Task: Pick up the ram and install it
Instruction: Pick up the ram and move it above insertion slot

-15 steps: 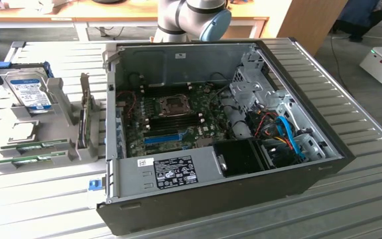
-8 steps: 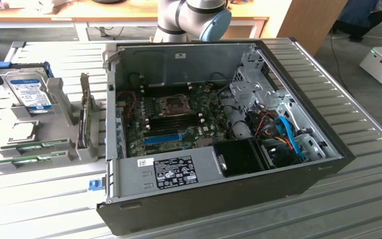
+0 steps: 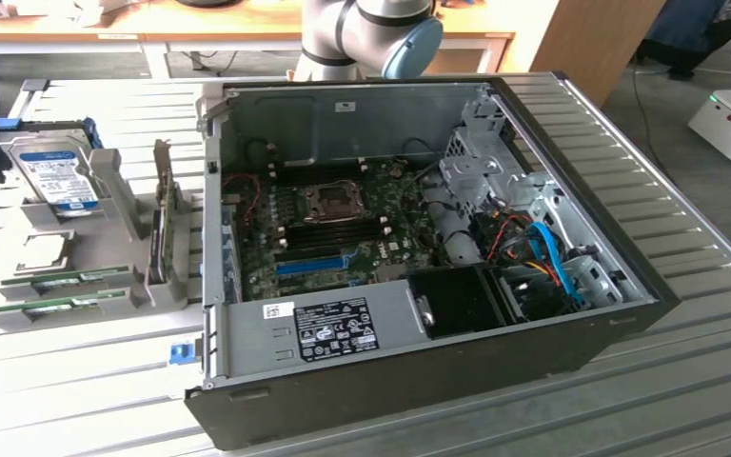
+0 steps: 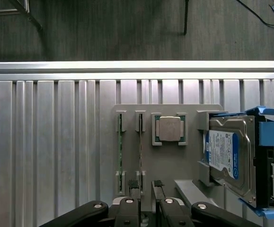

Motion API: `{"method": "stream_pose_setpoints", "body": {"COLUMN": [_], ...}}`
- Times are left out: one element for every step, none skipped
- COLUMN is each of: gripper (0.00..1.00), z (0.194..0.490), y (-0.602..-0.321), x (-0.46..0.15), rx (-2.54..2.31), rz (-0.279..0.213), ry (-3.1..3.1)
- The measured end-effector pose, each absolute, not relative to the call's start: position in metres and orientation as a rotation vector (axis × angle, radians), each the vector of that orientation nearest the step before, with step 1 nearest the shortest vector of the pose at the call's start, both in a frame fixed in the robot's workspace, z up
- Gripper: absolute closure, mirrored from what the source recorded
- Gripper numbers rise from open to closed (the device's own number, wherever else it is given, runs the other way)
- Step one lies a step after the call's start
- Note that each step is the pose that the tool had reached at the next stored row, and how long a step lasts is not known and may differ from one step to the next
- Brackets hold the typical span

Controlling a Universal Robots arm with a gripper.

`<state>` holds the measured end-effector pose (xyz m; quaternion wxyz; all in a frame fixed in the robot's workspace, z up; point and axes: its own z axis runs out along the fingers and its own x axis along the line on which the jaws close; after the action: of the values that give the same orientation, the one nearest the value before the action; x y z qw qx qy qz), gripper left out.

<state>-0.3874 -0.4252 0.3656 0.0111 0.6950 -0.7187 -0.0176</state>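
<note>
Green, thin circuit-board ram sticks (image 3: pixel 68 278), 2 of them, stand on edge in slots of a grey plastic parts holder (image 3: pixel 118 195) at the exterior view's left, on the ribbed metal surface (image 3: pixel 670 381). To the right is an open black computer case (image 3: pixel 620 328) with its green motherboard (image 3: pixel 340 228) exposed.

Step in hand, judged: approach for the pick, with nothing held.

The wrist view adds the tool (image 4: pixel 146 189), only narrowly open, hovering over the holder. 1 of its fingers (image 4: pixel 134 187) is just beside a stick's end. The grasp calls for straddling that thin edge squarely.
</note>
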Motion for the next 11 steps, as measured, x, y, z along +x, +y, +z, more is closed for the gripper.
{"method": "stream_pose_setpoints", "body": {"gripper": [0.76, 0.76, 0.76, 0.76, 0.76, 0.76, 0.76, 0.76, 0.76, 0.76, 0.76], "z": [0.364, 0.362, 0.36, 0.358, 0.356, 0.355, 0.353, 0.351, 0.349, 0.348, 0.346], "y": [-0.425, -0.425, -0.425, -0.425, -0.425, -0.425, -0.425, -0.425, -0.425, -0.425, -0.425], "x": [-0.387, -0.387, -0.387, -0.387, -0.387, -0.387, -0.387, -0.387, -0.387, -0.387, -0.387], "rx": [2.168, 2.168, 2.168, 2.168, 2.168, 2.168, 2.169, 2.169, 2.169, 2.169, 2.169], "rz": [-0.055, -0.055, -0.056, -0.056, -0.056, -0.056, -0.056, -0.056, -0.057, -0.057, -0.057], "ry": [-2.242, -2.242, -2.242, -2.242, -2.242, -2.243, -2.243, -2.243, -2.243, -2.243, -2.243]}}
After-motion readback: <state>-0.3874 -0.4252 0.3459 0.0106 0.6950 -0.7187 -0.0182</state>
